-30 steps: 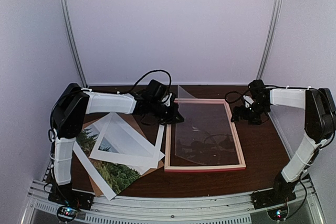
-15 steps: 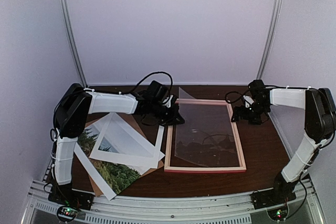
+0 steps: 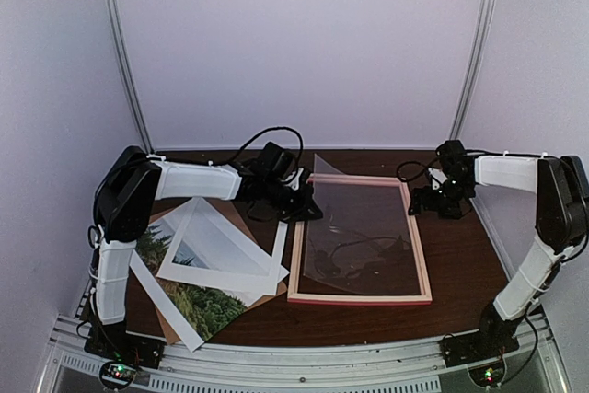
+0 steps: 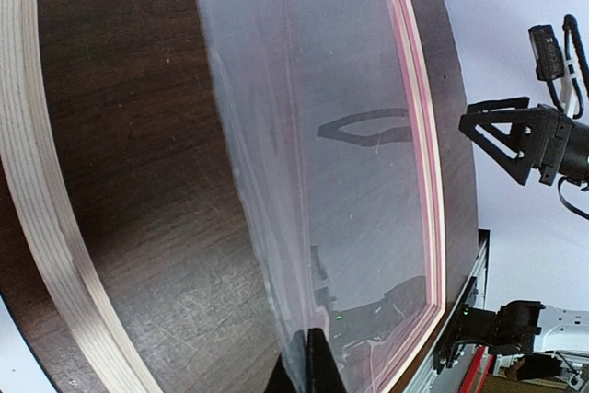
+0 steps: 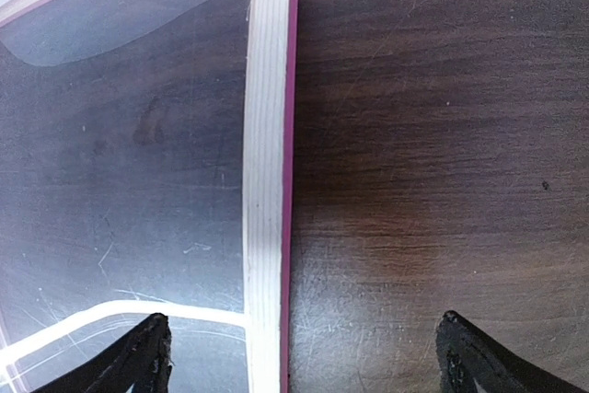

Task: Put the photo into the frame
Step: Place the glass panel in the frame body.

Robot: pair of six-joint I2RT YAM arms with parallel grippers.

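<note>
The pink frame [image 3: 359,298] with pale wood sides lies flat at centre right. My left gripper [image 3: 308,212] is shut on the left edge of a clear sheet [image 3: 354,227], which slants over the frame opening. In the left wrist view the fingers [image 4: 308,361] pinch that sheet [image 4: 313,135] above the frame's rail [image 4: 419,135]. My right gripper [image 3: 425,202] is open and empty, straddling the frame's right rail [image 5: 267,181] low over the table. The photo [image 3: 198,306] of green trees lies at the left, partly under a white mat [image 3: 225,264].
A brown backing board [image 3: 237,218] lies under the mat and the photo at the left. White booth walls close in the back and sides. The metal rail with the arm bases [image 3: 294,365] runs along the near edge.
The clear sheet held by my left gripper has shifted and tilted slightly over the frame. The left gripper moved a little. The right arm has hardly moved.
</note>
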